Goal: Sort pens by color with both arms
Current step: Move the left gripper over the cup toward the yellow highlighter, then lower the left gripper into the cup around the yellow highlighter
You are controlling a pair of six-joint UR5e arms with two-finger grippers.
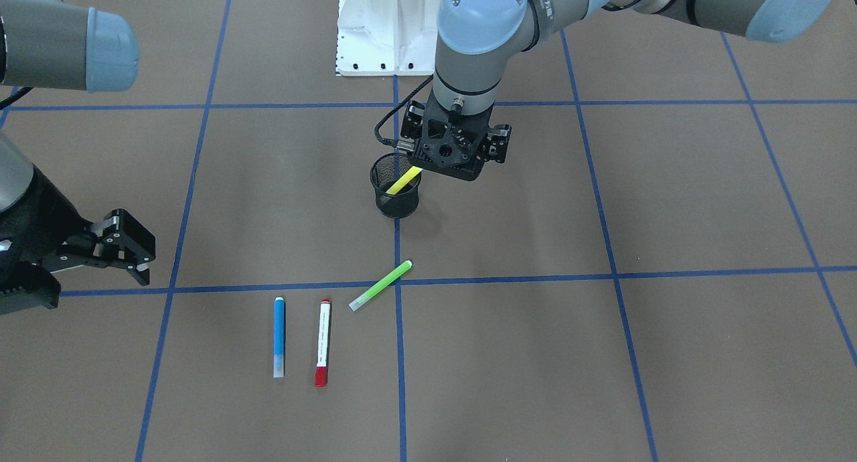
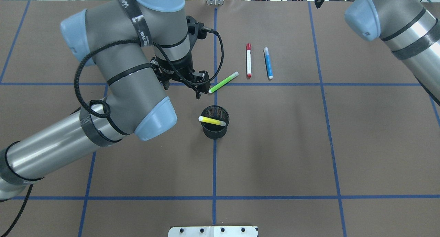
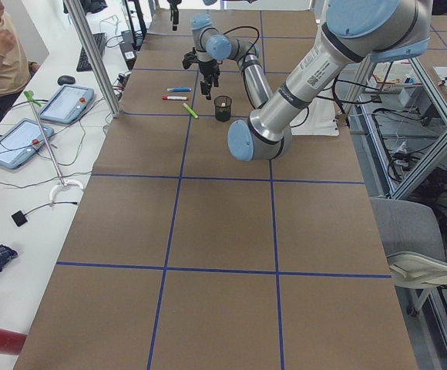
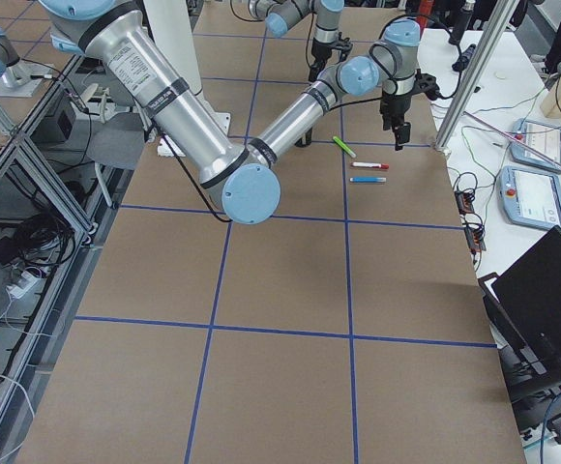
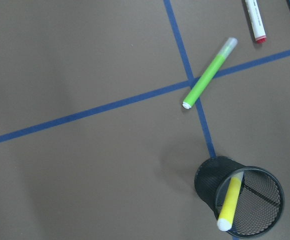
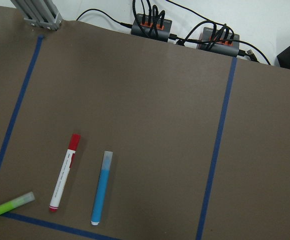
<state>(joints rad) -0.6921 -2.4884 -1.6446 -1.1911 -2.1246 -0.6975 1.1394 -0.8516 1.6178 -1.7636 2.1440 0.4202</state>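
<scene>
One green pen (image 2: pixel 223 82) lay slantwise at upper centre, just right of the nearer left arm (image 2: pixel 130 92), whose jaws stood spread

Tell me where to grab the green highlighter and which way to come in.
Grip the green highlighter mid-barrel, coming straight down and closing across its width. It lies flat and diagonal over a tape line, with both long sides free; the red-capped marker sits apart from its pale end.

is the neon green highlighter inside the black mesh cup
No, the neon green highlighter lies flat on the brown table outside the black mesh cup, which holds only the yellow highlighter.
</scene>
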